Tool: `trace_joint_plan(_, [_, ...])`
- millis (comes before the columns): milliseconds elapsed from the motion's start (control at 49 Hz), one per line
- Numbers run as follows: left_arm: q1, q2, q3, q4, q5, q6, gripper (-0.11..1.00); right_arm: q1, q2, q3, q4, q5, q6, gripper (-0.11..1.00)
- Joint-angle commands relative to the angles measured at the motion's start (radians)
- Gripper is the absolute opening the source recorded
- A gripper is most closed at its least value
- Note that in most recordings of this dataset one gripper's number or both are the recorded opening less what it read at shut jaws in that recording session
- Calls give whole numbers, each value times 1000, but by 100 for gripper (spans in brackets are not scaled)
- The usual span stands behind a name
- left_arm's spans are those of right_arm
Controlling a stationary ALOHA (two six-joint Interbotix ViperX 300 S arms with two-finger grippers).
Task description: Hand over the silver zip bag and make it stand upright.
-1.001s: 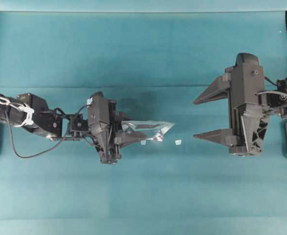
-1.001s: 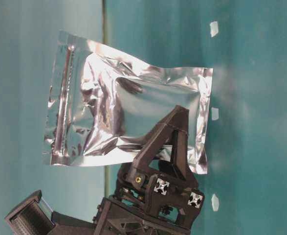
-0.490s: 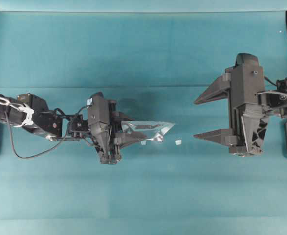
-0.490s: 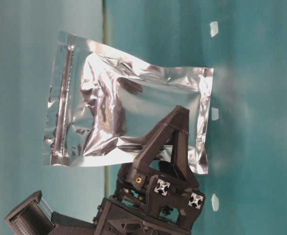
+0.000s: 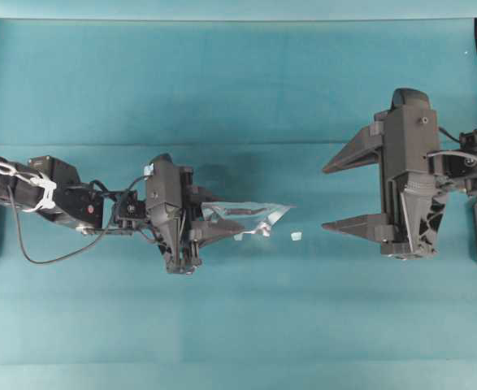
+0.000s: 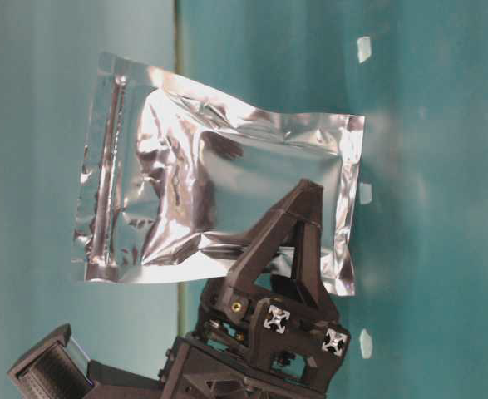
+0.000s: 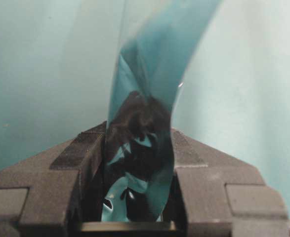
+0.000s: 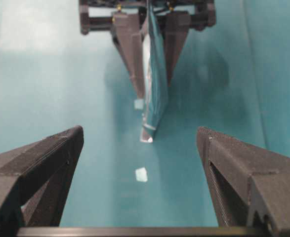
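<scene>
The silver zip bag (image 5: 264, 213) is a crinkly foil pouch held off the teal table on edge, its zip strip (image 6: 109, 174) at the end away from the table. My left gripper (image 5: 222, 215) is shut on the bag's lower part, and the foil is pinched between its dark fingers (image 7: 80, 148). In the table-level view one finger (image 6: 300, 233) lies across the bag (image 6: 210, 183). My right gripper (image 5: 325, 199) stands wide open to the right, apart from the bag and facing it, with nothing between its fingers (image 8: 61, 148). The bag (image 8: 154, 89) shows edge-on ahead of it.
A tiny white scrap (image 5: 296, 236) lies on the table between the two grippers, also seen as the scrap (image 8: 141, 174) in the right wrist view. A second white scrap (image 5: 238, 237) lies under the bag. Black frame posts stand at both side edges.
The left gripper and the bag have shifted very slightly. The right arm has not moved.
</scene>
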Motion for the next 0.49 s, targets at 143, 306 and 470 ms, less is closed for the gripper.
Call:
trace_joint_plan(143, [-15, -2, 0, 5, 5, -3, 21, -2, -12, -9, 2, -8, 9, 97])
trace_joint_plan(306, [-17, 0, 0, 5, 5, -3, 21, 0, -12, -8, 3, -14, 9, 97])
trace_joint_plan(470, [-17, -2, 0, 5, 5, -3, 21, 0, -12, -6, 2, -17, 9, 97])
